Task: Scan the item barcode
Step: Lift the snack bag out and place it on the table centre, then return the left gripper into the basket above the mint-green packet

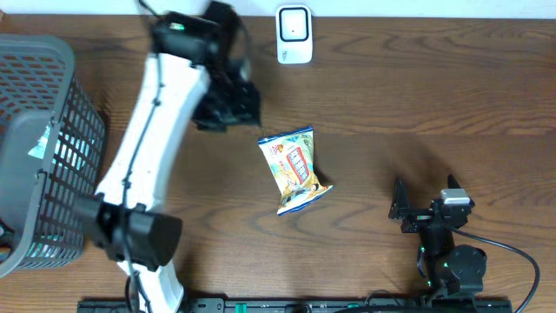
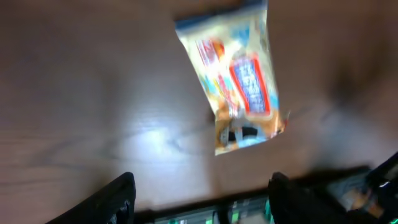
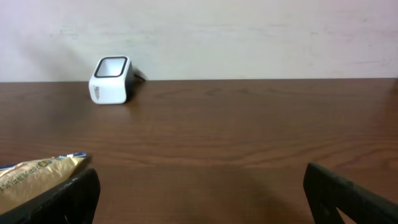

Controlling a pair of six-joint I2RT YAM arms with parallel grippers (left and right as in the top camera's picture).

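The item, a yellow and blue snack bag (image 1: pixel 295 169), lies flat on the wooden table near the middle. The left wrist view shows the bag (image 2: pixel 239 81) blurred, ahead of and beyond my left fingertips (image 2: pixel 121 193). My left gripper (image 1: pixel 228 104) hovers just up and left of the bag, open, with nothing in it. The white scanner (image 1: pixel 294 35) stands at the table's far edge; the right wrist view has the scanner (image 3: pixel 111 79) left of centre. My right gripper (image 1: pixel 423 198) rests open at the near right, apart from the bag. I cannot make out a barcode.
A grey mesh basket (image 1: pixel 43 139) stands at the left edge of the table. A corner of the bag (image 3: pixel 37 173) shows beside my right gripper's (image 3: pixel 205 199) left finger. A pale wall rises behind the scanner.
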